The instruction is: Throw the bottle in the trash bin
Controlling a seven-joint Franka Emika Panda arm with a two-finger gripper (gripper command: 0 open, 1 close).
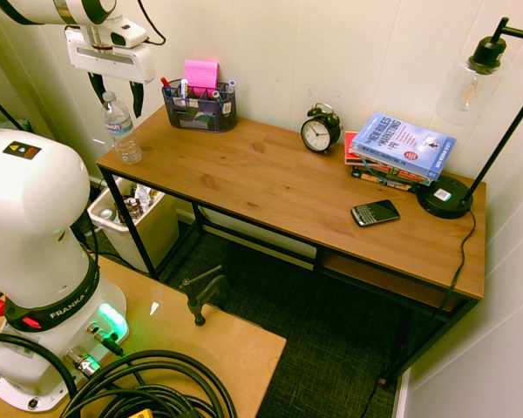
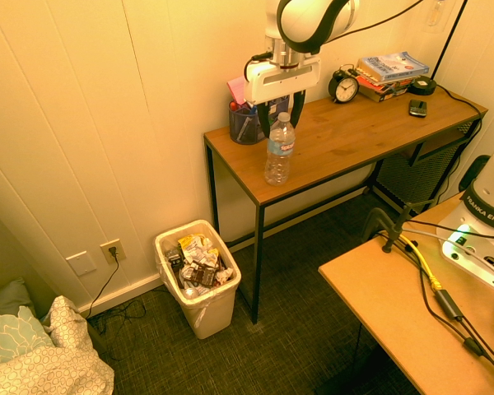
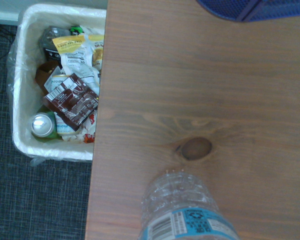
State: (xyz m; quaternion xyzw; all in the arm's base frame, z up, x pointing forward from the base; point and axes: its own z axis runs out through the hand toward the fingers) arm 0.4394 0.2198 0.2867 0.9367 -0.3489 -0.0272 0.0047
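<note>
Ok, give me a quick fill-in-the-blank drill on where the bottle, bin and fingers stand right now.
1. The bottle stands ____ on the desk.
2. The trash bin sits on the ____ beside the desk.
3. The gripper, fingers open, hangs just ____ the bottle's cap.
4. The bin already holds ____.

Missing words: upright; floor; above; trash

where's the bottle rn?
The bottle stands upright on the desk at the end above the trash bin, just below the open gripper.
</note>
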